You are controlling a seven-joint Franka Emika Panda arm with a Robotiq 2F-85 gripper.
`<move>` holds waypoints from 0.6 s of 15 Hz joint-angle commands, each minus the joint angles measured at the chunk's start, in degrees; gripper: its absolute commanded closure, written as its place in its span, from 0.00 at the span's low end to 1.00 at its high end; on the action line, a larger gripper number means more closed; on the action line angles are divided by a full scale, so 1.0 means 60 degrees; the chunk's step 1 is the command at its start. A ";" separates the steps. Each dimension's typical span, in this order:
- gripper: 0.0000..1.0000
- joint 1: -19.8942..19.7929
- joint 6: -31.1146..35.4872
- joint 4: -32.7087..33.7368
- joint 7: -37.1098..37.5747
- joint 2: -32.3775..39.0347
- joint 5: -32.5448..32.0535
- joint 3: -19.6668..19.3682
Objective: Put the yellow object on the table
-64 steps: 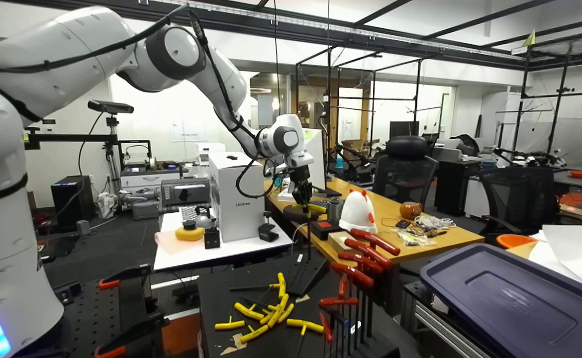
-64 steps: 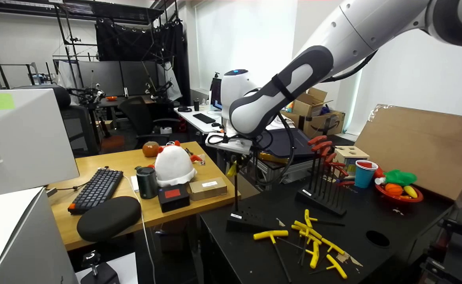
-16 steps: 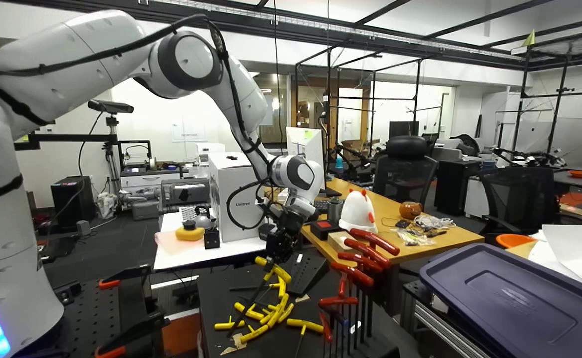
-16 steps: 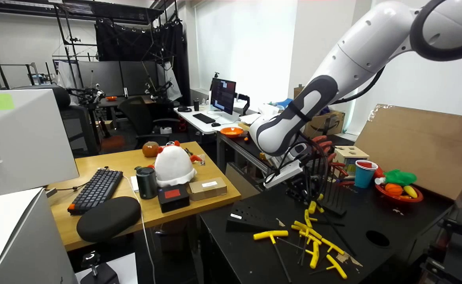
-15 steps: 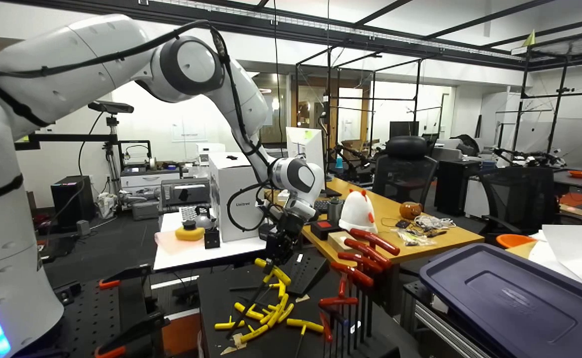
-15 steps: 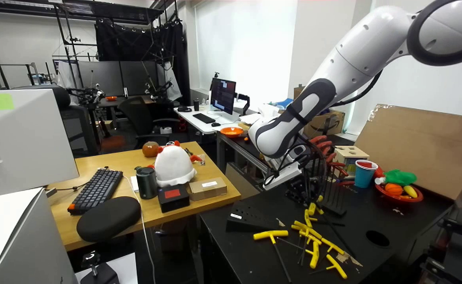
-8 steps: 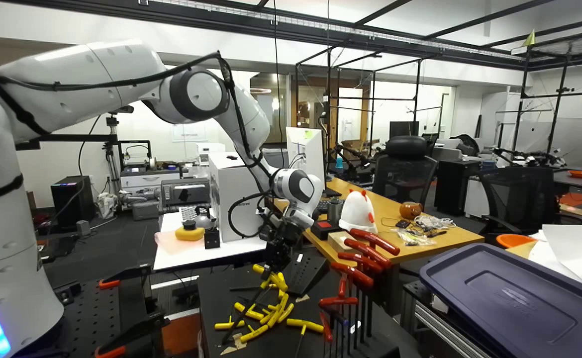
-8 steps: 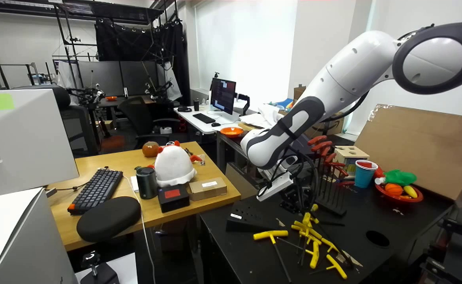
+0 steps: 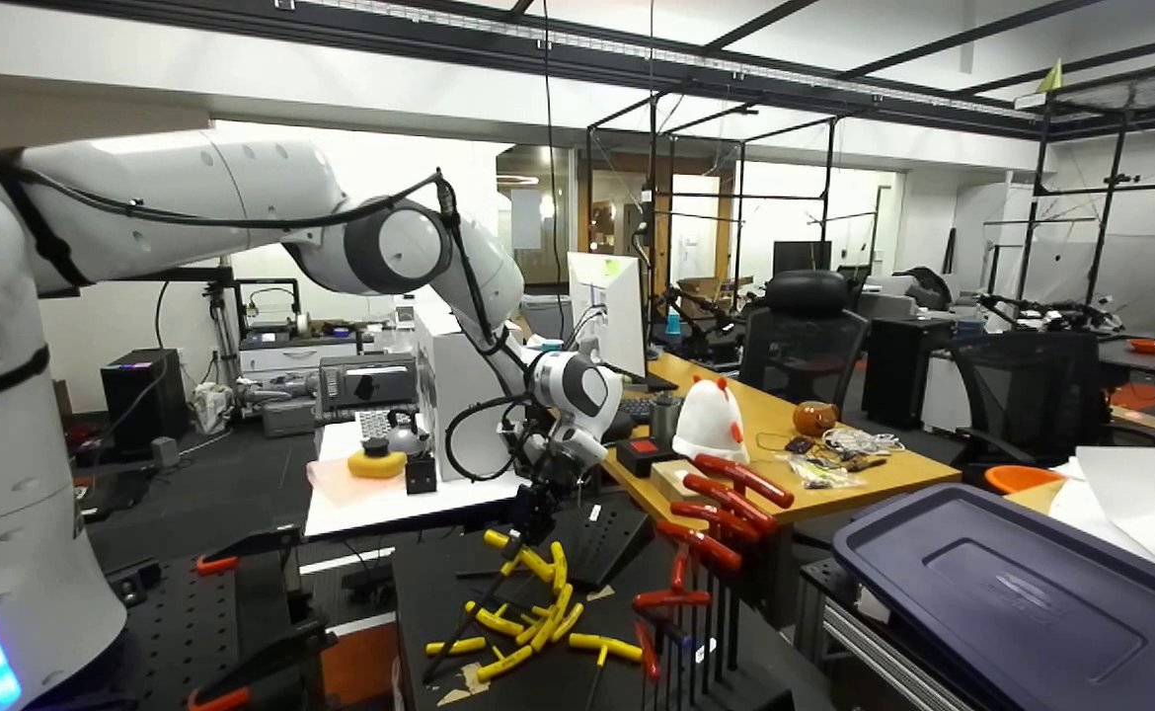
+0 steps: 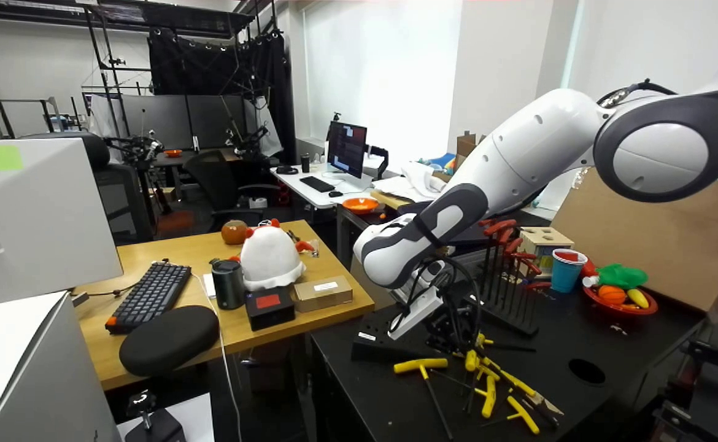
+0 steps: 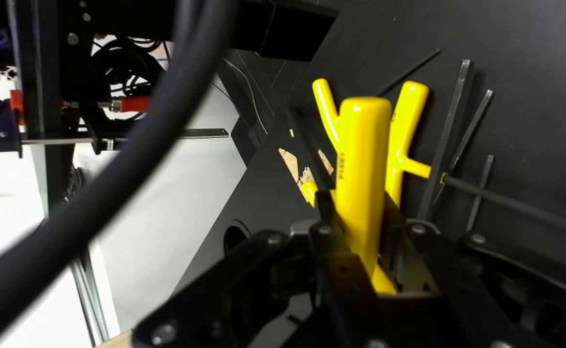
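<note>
My gripper (image 11: 359, 205) is shut on a yellow T-handle hex key (image 11: 363, 174), its grip standing between the two black fingers. In an exterior view the gripper (image 9: 518, 536) is low over the black table (image 10: 389, 399), and the key's dark shaft slants down toward the tabletop. I cannot tell whether the shaft tip touches. In an exterior view the held handle (image 10: 471, 361) overlaps several loose yellow T-handle keys (image 10: 488, 396) lying on the table. The wrist view shows loose yellow handles (image 11: 406, 125) just beyond the held one.
A black slanted holder (image 9: 605, 541) stands close by the gripper. Red T-handle keys (image 9: 711, 548) stand in a rack (image 10: 506, 316) on the same table. A blue cup (image 10: 567, 273), an orange bowl (image 10: 620, 310) of toys and a hole (image 10: 586, 371) lie farther along.
Earlier the key hung upright over the black holder. My gripper has since swung away from it, tilted the key and sunk toward the table; over the last second it keeps lowering, key still held.
</note>
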 commanded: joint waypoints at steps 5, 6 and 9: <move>0.94 0.0635 0.0297 0.1027 -0.0454 0.0648 -0.0916 -0.0151; 0.94 0.0728 0.0308 0.1109 -0.0412 0.0716 -0.1076 -0.0194; 0.72 0.0884 0.0292 0.1307 -0.0455 0.0899 -0.1426 -0.0226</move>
